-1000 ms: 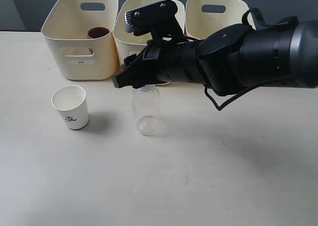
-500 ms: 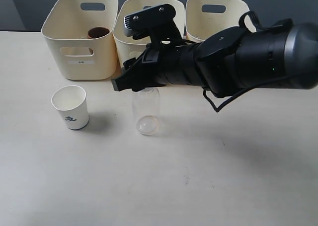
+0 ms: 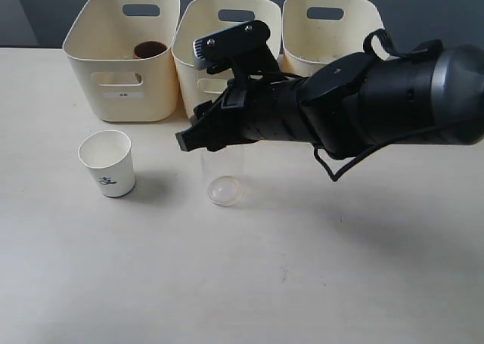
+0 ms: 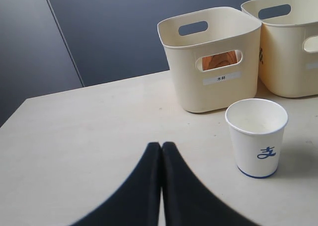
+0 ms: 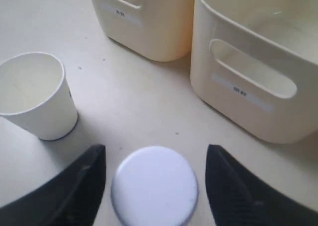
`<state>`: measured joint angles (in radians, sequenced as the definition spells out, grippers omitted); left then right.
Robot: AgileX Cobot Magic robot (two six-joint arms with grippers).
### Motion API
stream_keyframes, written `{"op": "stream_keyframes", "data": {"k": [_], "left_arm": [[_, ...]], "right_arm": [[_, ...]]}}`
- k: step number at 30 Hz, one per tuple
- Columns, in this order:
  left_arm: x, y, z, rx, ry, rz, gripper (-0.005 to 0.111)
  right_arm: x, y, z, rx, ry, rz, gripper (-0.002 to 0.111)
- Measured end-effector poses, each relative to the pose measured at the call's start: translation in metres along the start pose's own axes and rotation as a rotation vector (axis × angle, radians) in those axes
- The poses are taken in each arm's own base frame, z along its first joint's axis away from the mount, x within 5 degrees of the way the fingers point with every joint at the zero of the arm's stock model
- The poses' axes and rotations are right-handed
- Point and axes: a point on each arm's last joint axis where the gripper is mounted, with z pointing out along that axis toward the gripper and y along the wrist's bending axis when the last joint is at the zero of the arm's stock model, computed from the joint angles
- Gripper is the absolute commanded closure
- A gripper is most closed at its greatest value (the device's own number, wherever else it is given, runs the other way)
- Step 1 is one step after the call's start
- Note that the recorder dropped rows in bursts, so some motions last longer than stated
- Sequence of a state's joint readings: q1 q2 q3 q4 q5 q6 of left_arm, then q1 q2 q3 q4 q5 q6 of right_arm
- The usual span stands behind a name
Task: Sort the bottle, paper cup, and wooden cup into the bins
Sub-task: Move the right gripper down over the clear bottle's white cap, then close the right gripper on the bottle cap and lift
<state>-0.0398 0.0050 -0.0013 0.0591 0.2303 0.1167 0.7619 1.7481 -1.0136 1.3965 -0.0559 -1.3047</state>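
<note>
Exterior view: right gripper (image 3: 198, 136) lower over the bottle (image 3: 222, 179) than half a second ago, cap now hidden behind the black wrist at centre frame. Bottle standing upright on the table (image 3: 340, 283), below the middle of the three bins (image 3: 227, 49). Paper cup (image 3: 108, 162) at left of centre, untouched. Wooden cup (image 3: 150, 50) already inside the upper-left bin.

Left wrist view: left gripper (image 4: 161, 151) at bottom centre, fingers pressed together and holding nothing; paper cup at right, bin behind it.

Right wrist view: fingers (image 5: 84, 179) spread wide, white cap at bottom centre between them, not yet touched. Judged as a descent into a grasp, with closing on the bottle next.
</note>
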Motion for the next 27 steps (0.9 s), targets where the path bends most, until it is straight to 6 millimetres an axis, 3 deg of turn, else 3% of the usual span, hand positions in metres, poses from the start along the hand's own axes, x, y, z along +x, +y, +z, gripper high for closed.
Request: {"op": "stream_keyframes", "data": {"k": [15, 17, 22, 27], "left_arm": [[0.0000, 0.0000, 0.0000, 0.000, 0.000, 0.000, 0.107], [0.0000, 0.0000, 0.0000, 0.000, 0.000, 0.000, 0.107], [0.0000, 0.0000, 0.0000, 0.000, 0.000, 0.000, 0.107], [0.0000, 0.0000, 0.0000, 0.000, 0.000, 0.000, 0.107]], "right_arm": [[0.0097, -0.0025, 0.0010, 0.020, 0.025, -0.004, 0.054], [0.0097, -0.0025, 0.0010, 0.020, 0.025, -0.004, 0.065], [0.0097, -0.0025, 0.0010, 0.020, 0.026, 0.005, 0.108], [0.0097, -0.0030, 0.0010, 0.027, 0.025, 0.019, 0.108]]}}
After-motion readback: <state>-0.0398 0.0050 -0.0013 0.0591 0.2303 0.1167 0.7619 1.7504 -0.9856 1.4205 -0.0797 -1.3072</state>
